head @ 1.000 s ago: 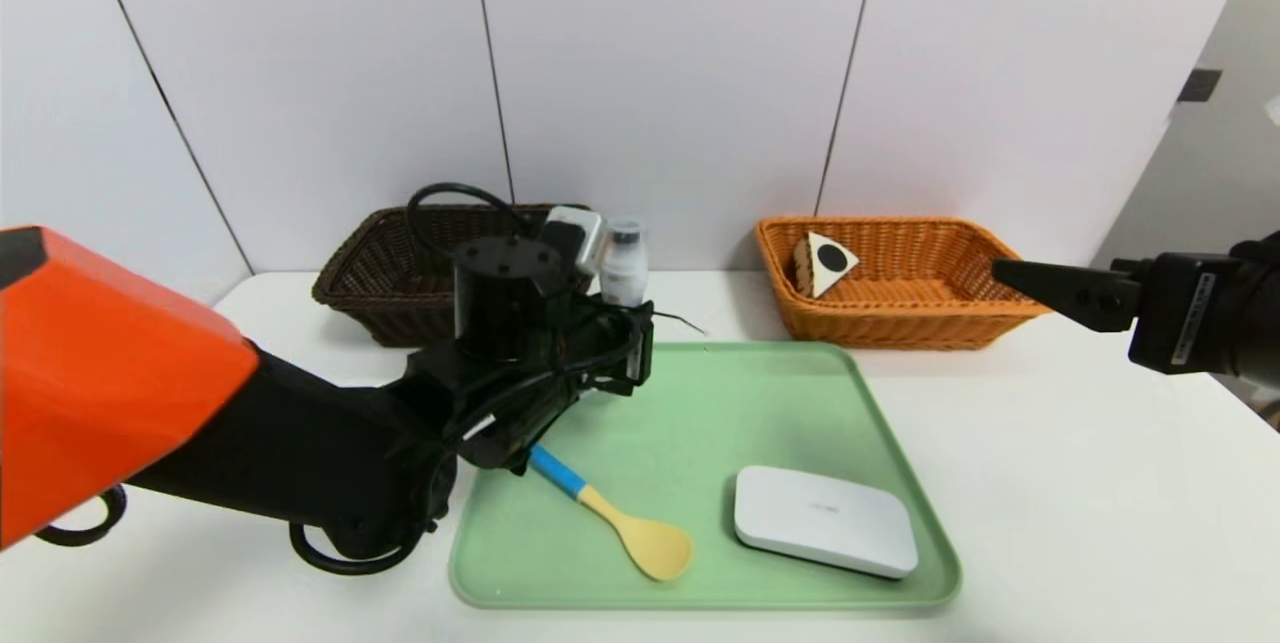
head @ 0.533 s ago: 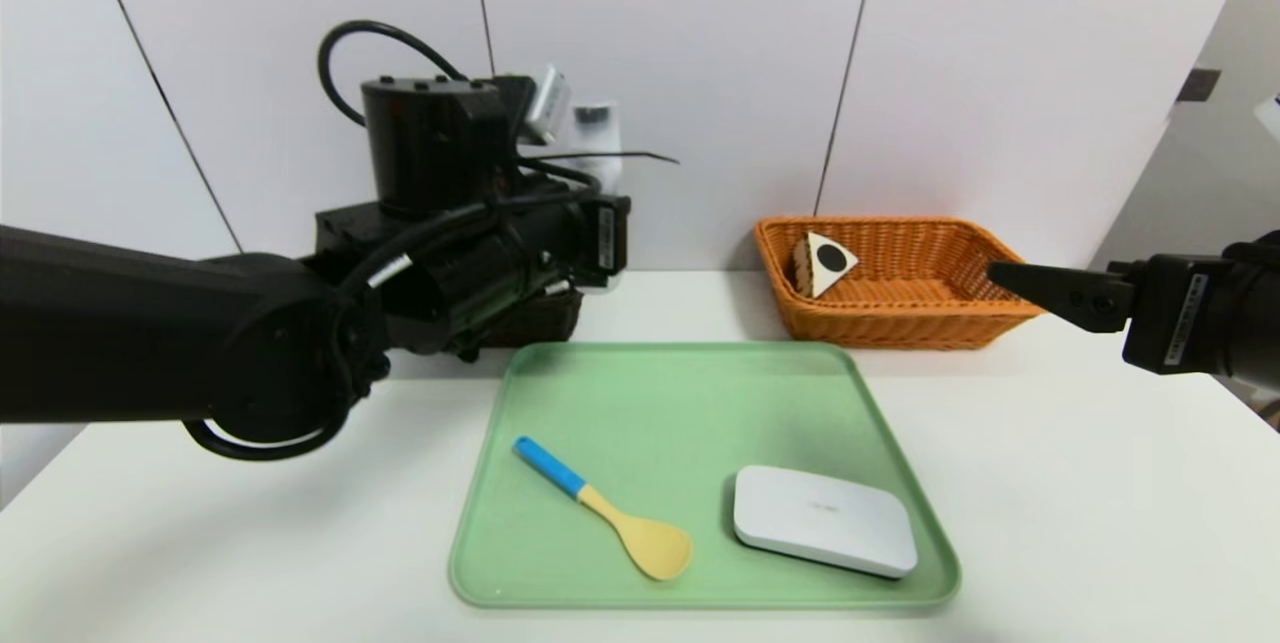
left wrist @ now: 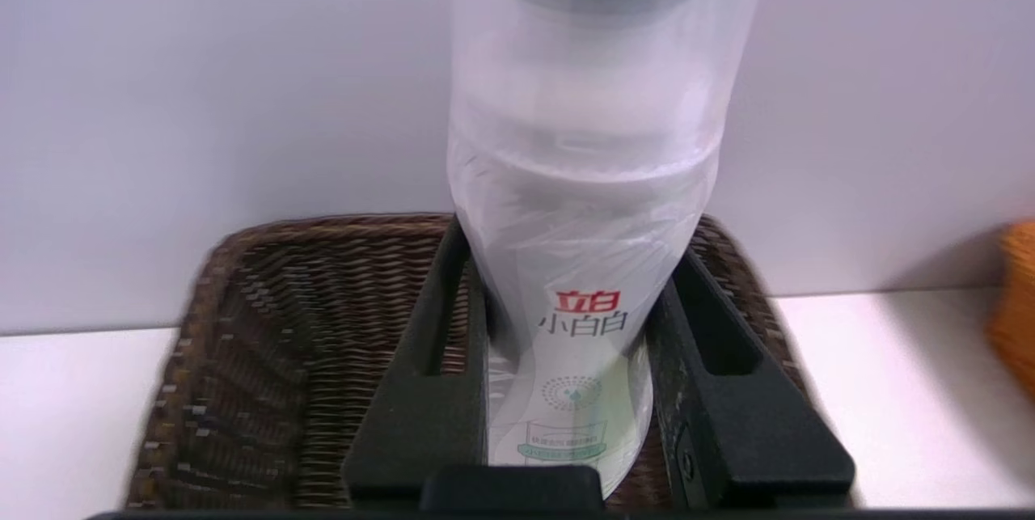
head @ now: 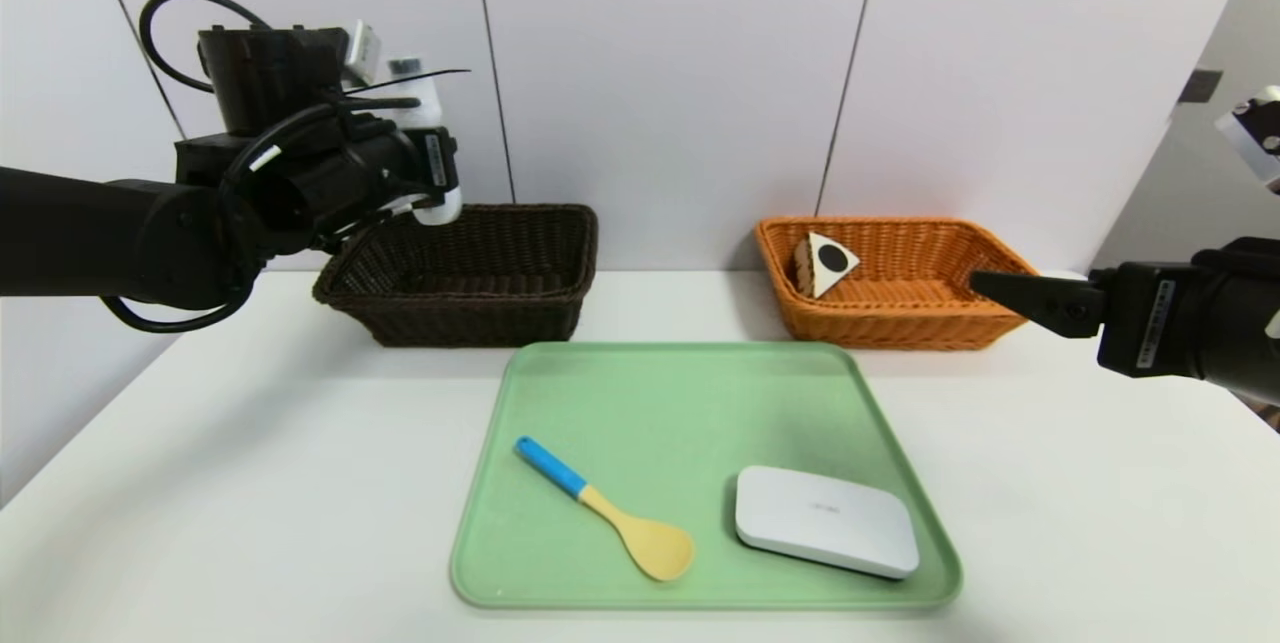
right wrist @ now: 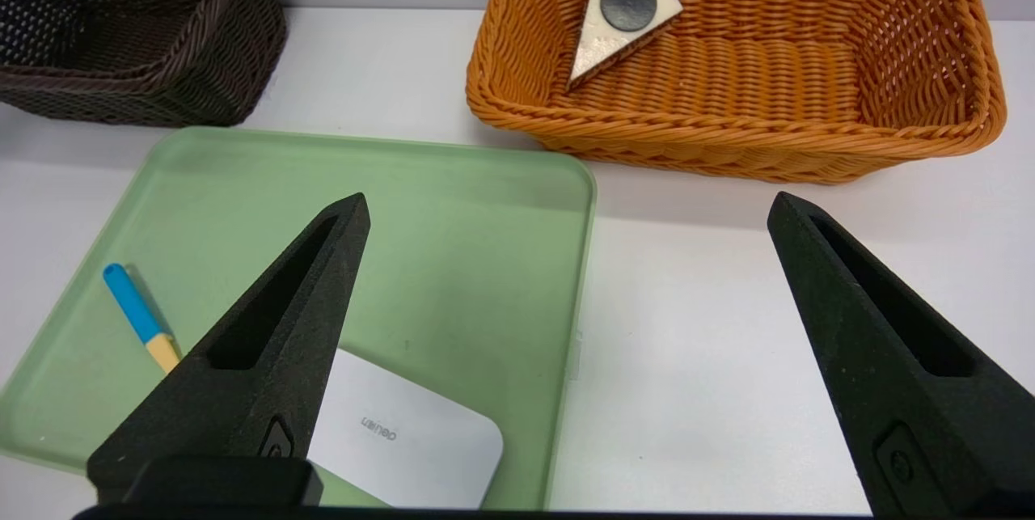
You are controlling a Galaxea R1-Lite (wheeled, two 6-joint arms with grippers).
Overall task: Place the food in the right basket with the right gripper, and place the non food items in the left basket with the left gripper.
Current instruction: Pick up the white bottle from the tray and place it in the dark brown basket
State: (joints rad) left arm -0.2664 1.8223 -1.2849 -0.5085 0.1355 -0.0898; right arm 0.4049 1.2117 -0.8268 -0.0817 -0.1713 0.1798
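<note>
My left gripper [left wrist: 570,253] is shut on the clear-white bottle [left wrist: 582,164] with a grey cap, holding it upright in the air. In the head view the bottle [head: 437,203] hangs above the left part of the dark brown left basket [head: 480,308]. The yellow spoon [head: 610,513] with a blue handle and the flat white box [head: 825,521] lie on the green tray [head: 680,393]. The cake slice [head: 826,263] lies in the orange right basket [head: 900,323], pale underside showing. My right gripper [right wrist: 568,203] stands open and empty, high over the table near that basket's front right corner.
Both baskets stand against the white wall at the back of the white table. The tray [right wrist: 404,205] lies in front of them, in the middle. Bare table shows [head: 250,443] on the left and on the right of the tray.
The left arm has lifted the bottle from the tray's back left corner and swung it up and left over the dark basket. The right gripper has sunk slightly.
</note>
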